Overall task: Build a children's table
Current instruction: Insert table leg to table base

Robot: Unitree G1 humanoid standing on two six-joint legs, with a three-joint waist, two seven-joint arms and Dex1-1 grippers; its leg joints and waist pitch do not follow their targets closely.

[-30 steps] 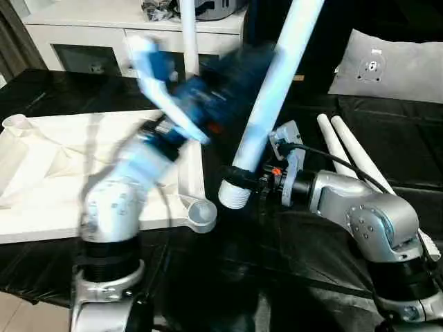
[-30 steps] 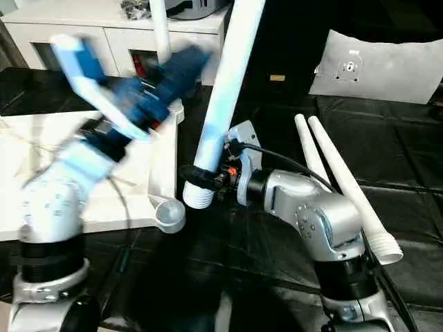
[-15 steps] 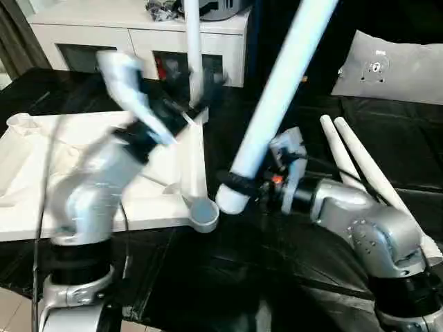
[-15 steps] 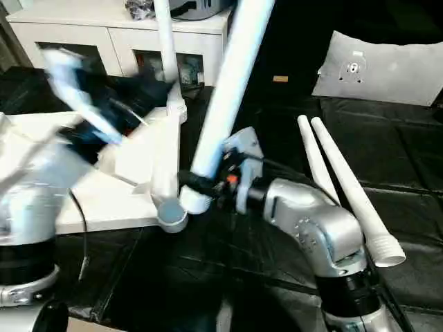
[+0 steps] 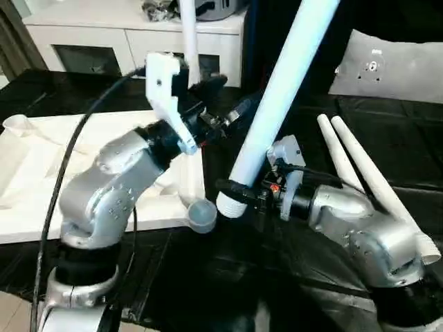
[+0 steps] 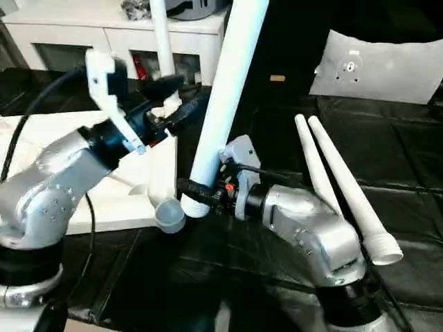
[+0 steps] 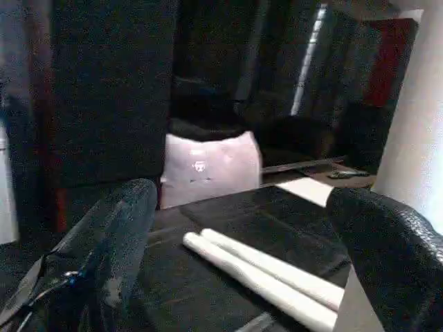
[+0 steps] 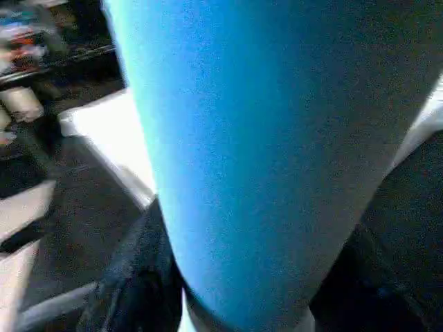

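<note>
Leg-fitting was the step: the right hand (image 5: 235,191) gripped a long white plastic table leg (image 5: 277,104) mid-frame, beside the upside-down white square top's (image 5: 41,180) corner socket (image 5: 201,214). The left hand (image 5: 225,104) stayed wide open. Next, the leg probably needed lining up.

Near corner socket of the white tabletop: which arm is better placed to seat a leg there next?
Right. The right tool is shut on a long white tapered plastic leg, its threaded end beside the round corner socket. The left tool is open and empty.

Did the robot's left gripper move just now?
Yes. The left gripper has swung toward the held leg; earlier it hung over the table top.
</note>
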